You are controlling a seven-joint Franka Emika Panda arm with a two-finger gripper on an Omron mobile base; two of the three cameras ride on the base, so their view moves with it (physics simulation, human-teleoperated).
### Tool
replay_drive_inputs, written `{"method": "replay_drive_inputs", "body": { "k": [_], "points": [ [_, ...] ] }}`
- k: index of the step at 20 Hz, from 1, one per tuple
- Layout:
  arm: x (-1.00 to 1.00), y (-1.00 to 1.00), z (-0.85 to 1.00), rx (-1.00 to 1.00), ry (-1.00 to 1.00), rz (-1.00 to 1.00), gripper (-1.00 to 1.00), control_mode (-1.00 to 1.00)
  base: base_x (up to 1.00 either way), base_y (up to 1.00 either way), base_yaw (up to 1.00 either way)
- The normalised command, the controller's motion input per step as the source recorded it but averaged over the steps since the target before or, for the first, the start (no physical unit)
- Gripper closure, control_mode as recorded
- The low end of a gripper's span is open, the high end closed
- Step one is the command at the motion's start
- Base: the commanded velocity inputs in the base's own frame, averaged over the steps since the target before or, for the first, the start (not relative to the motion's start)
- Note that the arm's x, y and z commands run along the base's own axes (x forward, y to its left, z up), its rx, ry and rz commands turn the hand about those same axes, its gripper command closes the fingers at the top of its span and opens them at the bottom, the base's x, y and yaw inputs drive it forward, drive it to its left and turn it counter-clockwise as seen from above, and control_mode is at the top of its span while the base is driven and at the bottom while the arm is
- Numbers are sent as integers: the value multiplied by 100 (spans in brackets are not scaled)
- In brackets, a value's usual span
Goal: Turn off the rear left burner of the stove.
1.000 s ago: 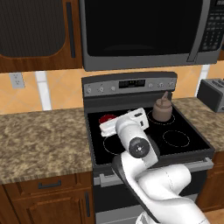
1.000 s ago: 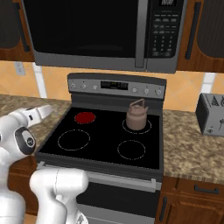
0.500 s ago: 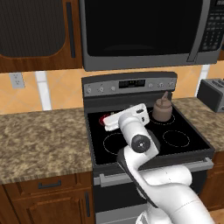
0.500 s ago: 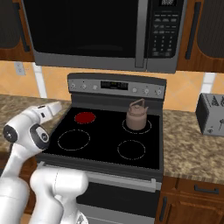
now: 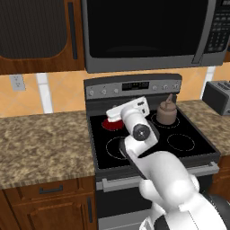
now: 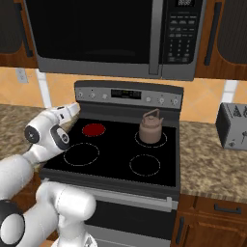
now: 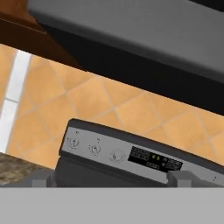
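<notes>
Stove: black glass top set flush between two granite counters, steel handle along the front edge.
Burner: rear left one, glowing red, just in front of the back panel.
Open room: both front rings are bare glass, so there's free space along the front; microwave hangs low over the back panel, tight gap up there.
Kettle: brown, sits upright on the rear right ring; can't see inside it.
Gripper: hangs over the stove's left rear, beside the red burner, aimed at the knobs. Honestly can't tell how wide the fingers are; nothing visibly held.
Toaster: on the right counter, well apart.
</notes>
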Motion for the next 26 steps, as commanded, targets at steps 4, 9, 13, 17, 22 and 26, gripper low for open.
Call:
{"method": "replay_drive_inputs", "body": {
  "k": [4, 9, 13, 17, 22, 26],
  "points": [
    [73, 0, 0, 0, -1, 0, -100, -100, 0, 0, 0],
    [58, 0, -6, 0, 0, 0, -100, -100, 0, 0, 0],
    [45, 0, -11, 0, 0, 1, -100, -100, 0, 0, 0],
    [11, 0, -4, 0, 0, 1, -100, -100, 0, 0, 0],
    [21, 0, -10, -1, 0, 0, -100, -100, 0, 0, 0],
    [46, 0, -16, -1, 0, 0, -100, -100, 0, 0, 0]
  ]
}}
